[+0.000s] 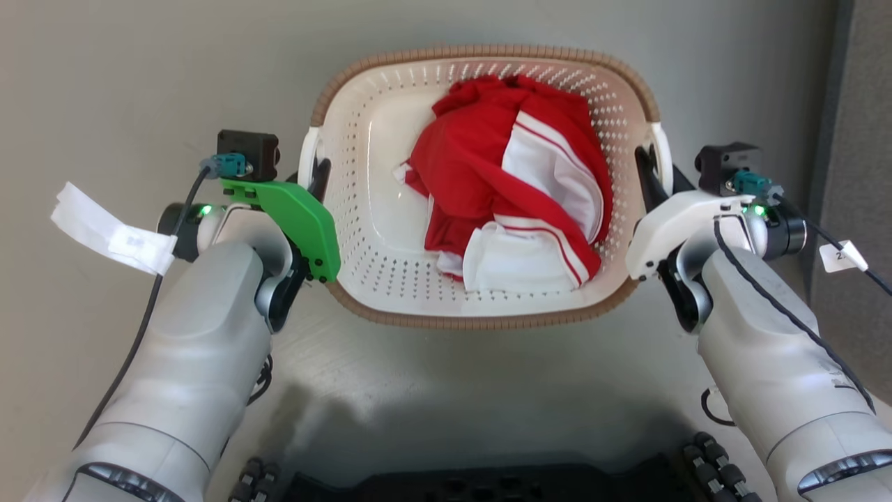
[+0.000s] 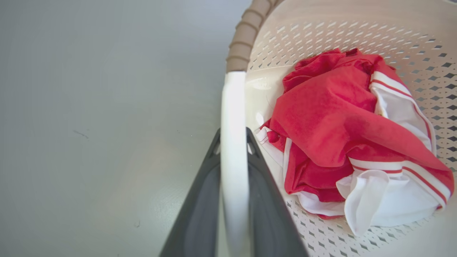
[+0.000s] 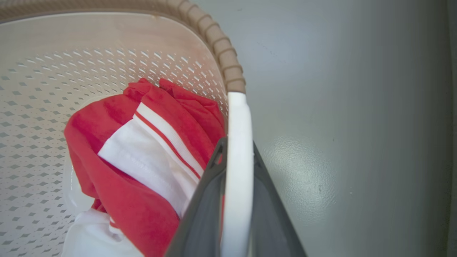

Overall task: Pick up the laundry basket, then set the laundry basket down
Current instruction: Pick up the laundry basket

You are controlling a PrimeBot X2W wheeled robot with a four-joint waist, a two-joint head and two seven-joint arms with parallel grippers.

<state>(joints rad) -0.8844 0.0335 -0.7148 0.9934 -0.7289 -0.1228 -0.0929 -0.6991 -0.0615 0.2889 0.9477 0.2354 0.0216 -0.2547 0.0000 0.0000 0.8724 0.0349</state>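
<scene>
Head view shows you smooth grey floor (image 1: pixel 111 77) around the laundry basket (image 1: pixel 488 321), a dark panel (image 1: pixel 863 104) at frame right. Your left gripper (image 1: pixel 318 174) and right gripper (image 1: pixel 647 171) each clamp one of its handles (image 1: pixel 307 150).

The laundry basket (image 1: pixel 362 139) is cream plastic, smooth with a faint gloss, its walls punched with small holes. Its rim (image 1: pixel 488 52) is brown, ribbed and matt, like weave. The handle (image 2: pixel 234 107) is glossy white plastic. The clothes (image 1: pixel 481 174) inside are soft, matt cloth, red and white. The fingers (image 2: pixel 201 207) of the left claw (image 2: pixel 234 135) look like dark matt plastic. The floor (image 1: pixel 488 376) is grey, smooth and dully shiny.
</scene>
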